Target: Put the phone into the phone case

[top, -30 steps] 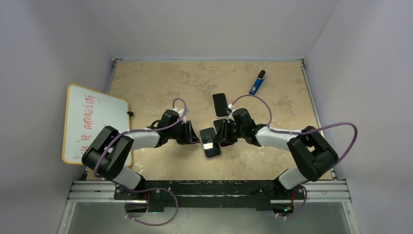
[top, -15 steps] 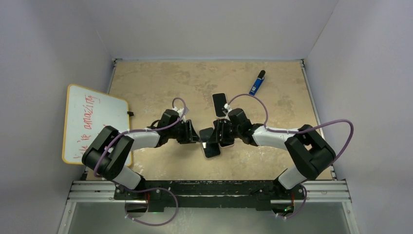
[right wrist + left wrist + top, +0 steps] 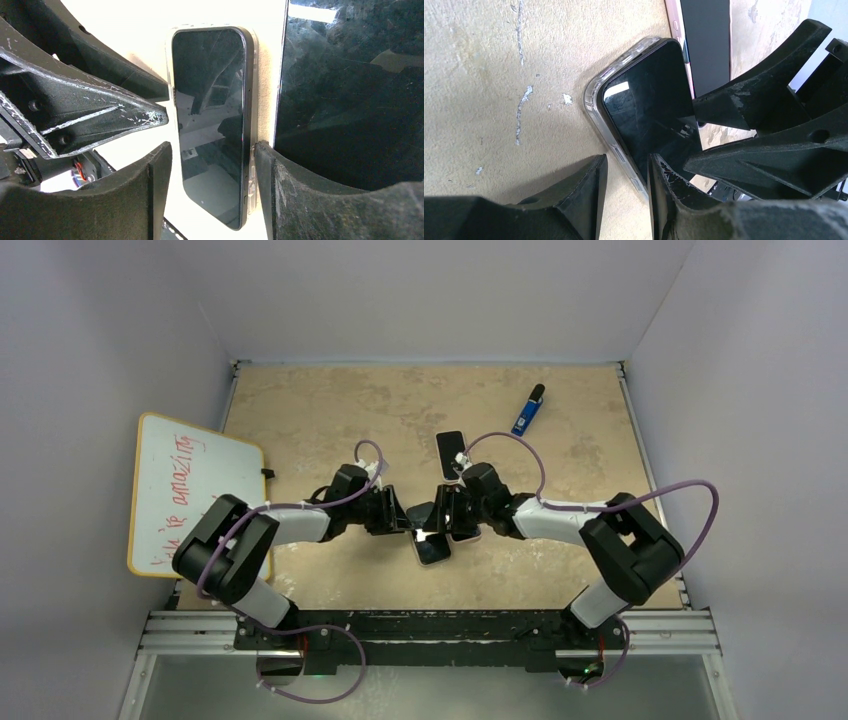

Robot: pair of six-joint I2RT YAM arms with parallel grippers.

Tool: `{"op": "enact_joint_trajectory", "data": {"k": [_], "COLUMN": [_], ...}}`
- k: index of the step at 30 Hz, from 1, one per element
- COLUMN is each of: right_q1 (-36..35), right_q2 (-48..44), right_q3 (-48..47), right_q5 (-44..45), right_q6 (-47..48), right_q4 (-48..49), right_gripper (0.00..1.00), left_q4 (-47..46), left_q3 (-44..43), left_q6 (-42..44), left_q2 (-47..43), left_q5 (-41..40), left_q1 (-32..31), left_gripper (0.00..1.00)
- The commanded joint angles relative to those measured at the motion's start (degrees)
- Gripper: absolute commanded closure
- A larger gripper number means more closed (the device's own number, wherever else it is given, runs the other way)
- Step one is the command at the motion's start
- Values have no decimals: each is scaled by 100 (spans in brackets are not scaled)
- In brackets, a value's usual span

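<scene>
Near the middle of the table (image 3: 320,410) lie three dark phones: the phone (image 3: 210,120) lying in one clear phone case (image 3: 593,92), a second phone (image 3: 704,45) just right of it, and a third phone (image 3: 452,452) farther back. One marker (image 3: 528,408), one whiteboard (image 3: 190,490). From above, the grippers hide a small part of the cased phone. The left gripper (image 3: 626,167) has its fingers narrowly parted at the case's edge; the right gripper (image 3: 212,150) has its fingers spread astride it. Since a second ago the right gripper has slid left.
</scene>
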State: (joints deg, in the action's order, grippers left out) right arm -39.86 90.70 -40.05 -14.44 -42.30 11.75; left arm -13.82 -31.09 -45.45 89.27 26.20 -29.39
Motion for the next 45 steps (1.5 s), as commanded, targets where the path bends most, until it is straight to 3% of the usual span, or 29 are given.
{"op": "enact_joint_trajectory", "data": {"k": [1,5,7,16,20,27,39,45], "right_q1": [-7,-8,-12,-2,42,78,286,297], "right_q2": [182,374,457,588,667,495,778,975], "right_q3": [-74,-21,-12,-22,146,149,1016,1220], "right_q5": [137,87,94,-834,-1372,-1696,-1951,-1887], "right_q6": [-19,-223,-271,-406,-759,-907,-2338,-2692], "right_q4": [-120,22,65,637,1410,1888,4894,5658], "right_gripper": [35,25,25,40,41,41,42,41], "left_q4": [-258,-147,-79,-156,33,191,243,125], "left_q3": [42,50,59,59,-46,-15,268,406], "left_q6": [-20,70,121,145,337,504,620,361], "left_q2": [46,-2,-7,81,69,-195,-466,-628], "left_q5": [140,121,65,107,11,-86,-96,72], "left_q1": [-24,-24,-23,-23,-23,-23,-22,-23], "left_gripper": [64,65,66,69,70,72,77,77]}}
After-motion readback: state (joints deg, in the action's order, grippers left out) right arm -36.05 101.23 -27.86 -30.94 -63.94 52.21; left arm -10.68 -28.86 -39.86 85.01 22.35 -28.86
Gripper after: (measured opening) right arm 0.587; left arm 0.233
